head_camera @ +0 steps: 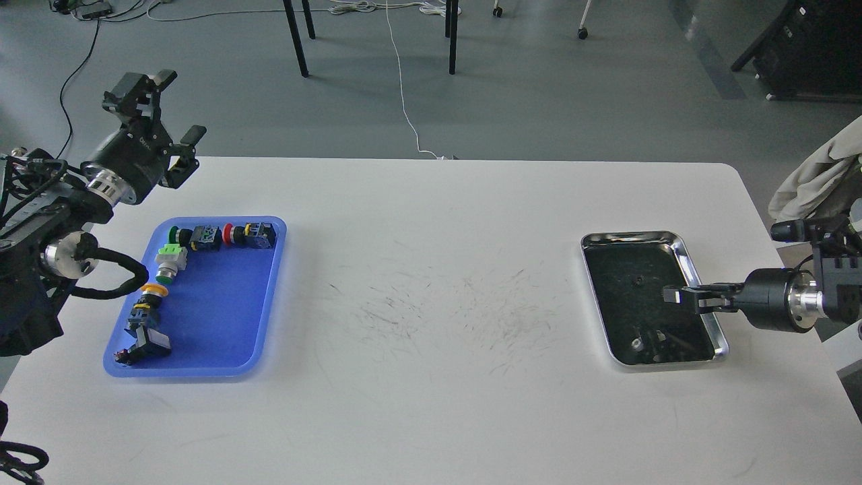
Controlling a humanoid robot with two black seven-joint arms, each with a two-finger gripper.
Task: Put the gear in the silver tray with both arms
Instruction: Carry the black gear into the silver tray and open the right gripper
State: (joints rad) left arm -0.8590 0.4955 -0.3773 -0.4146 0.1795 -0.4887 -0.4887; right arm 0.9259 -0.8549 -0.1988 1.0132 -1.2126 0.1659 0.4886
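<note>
Directly beneath the right gripper [673, 295], the silver tray [700, 283] lies flat on the white table [431, 269], its long axis running from near edge to far edge, tilted slightly leftward at the far end. The right fingers reach over its right rim; spread or pressed together cannot be told. Well apart, the left gripper [172, 111] hangs spread wide, beyond the blue tray [222, 323] of push-button parts [202, 237].

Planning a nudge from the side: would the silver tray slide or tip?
The silver tray lies flat and low on the smooth white table, so it would probably slide, not tip. Its polished rim looks slippery to pinch, and it seems stiff.
</note>
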